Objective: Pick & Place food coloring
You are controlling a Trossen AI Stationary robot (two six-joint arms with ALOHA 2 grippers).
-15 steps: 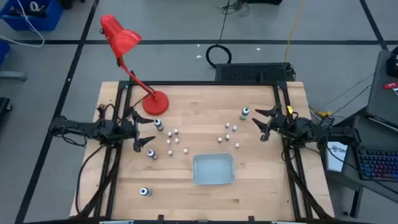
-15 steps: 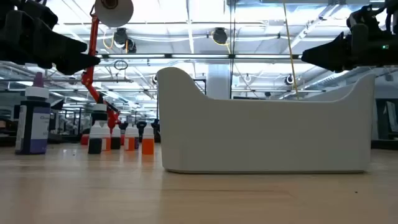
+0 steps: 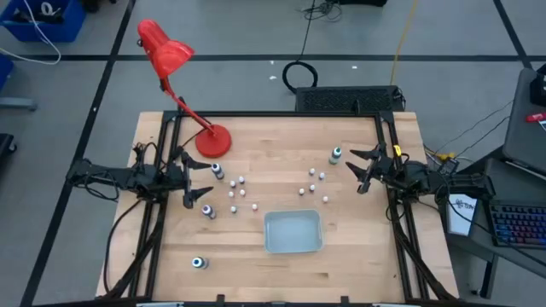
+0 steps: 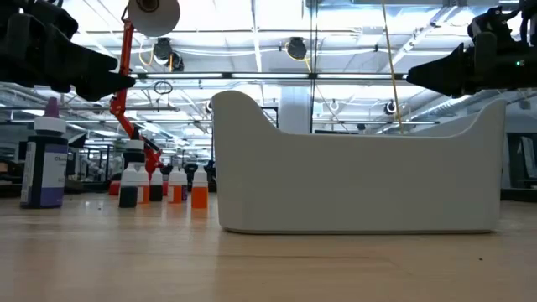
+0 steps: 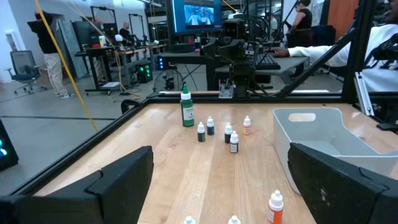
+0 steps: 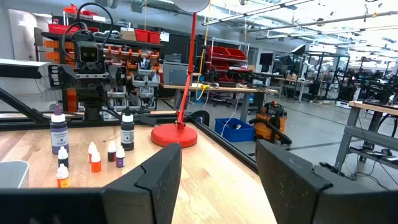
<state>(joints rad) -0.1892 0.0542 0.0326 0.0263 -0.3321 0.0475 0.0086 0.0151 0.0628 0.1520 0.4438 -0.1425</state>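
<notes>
Food coloring (image 3: 241,193) bottles scattered mid-tabletop (image 3: 281,273), 12 o'clock of tray (image 3: 293,232). Left claw (image 3: 194,186) at 9, right claw (image 3: 360,170) at 3, both open, empty. Low view: tray hides right-side bottles; high view shows them.

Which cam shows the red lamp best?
The high view: the red lamp shows whole, its shade, arm and round base at the table's far left corner. The right wrist view shows its base and stem beyond the bottles. The low view catches part of its arm and shade. The left wrist view misses it.
</notes>
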